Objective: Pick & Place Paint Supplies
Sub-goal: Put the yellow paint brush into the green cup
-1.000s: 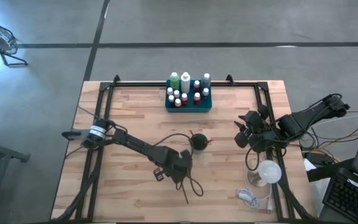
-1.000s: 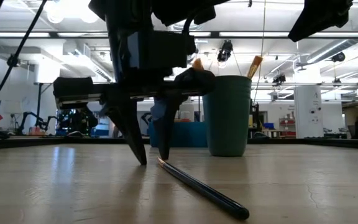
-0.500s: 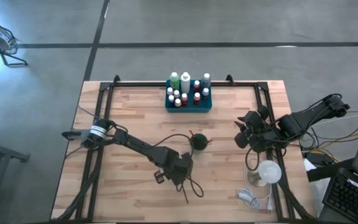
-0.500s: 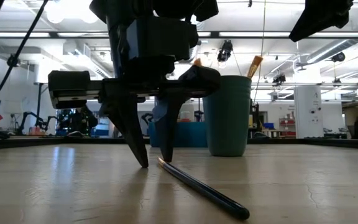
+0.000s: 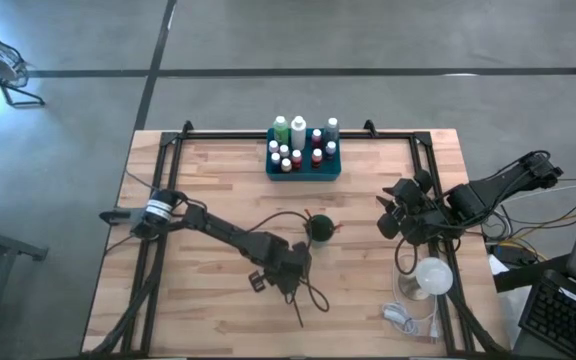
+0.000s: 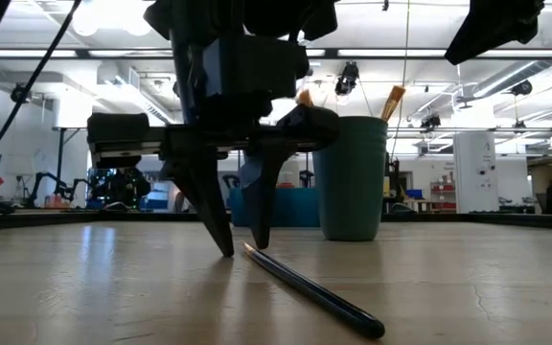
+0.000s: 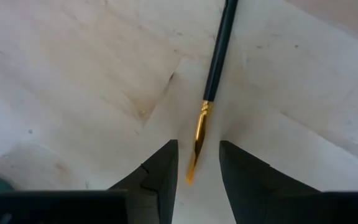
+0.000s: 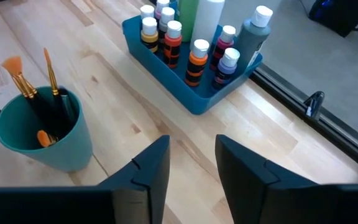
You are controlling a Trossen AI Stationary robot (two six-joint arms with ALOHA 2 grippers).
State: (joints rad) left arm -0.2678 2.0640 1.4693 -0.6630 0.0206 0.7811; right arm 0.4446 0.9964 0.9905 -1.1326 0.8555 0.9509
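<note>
A thin paintbrush (image 7: 217, 55) with a black handle, gold ferrule and orange bristles lies flat on the wooden table, near the near edge (image 5: 297, 308). My left gripper (image 7: 197, 144) stands low over it, open, one finger on either side of the bristle end (image 6: 249, 249) without touching it. The dark green cup (image 5: 320, 228) holds other brushes (image 8: 35, 87). White-capped bottles (image 8: 194, 53) stand in the teal tray (image 5: 303, 172) at the far edge. My right gripper (image 8: 191, 146) hovers open to the right of the cup.
A white round lamp-like object (image 5: 433, 275) and a small white device with its cable (image 5: 399, 316) lie near the table's right near corner. Black cables loop beside the left arm (image 5: 313, 295). Bare wood stretches between cup and tray (image 8: 135, 118).
My left gripper has edged slightly toward the table's right, staying low over the brush's bristle end with its fingers apart. The brush has not moved.
</note>
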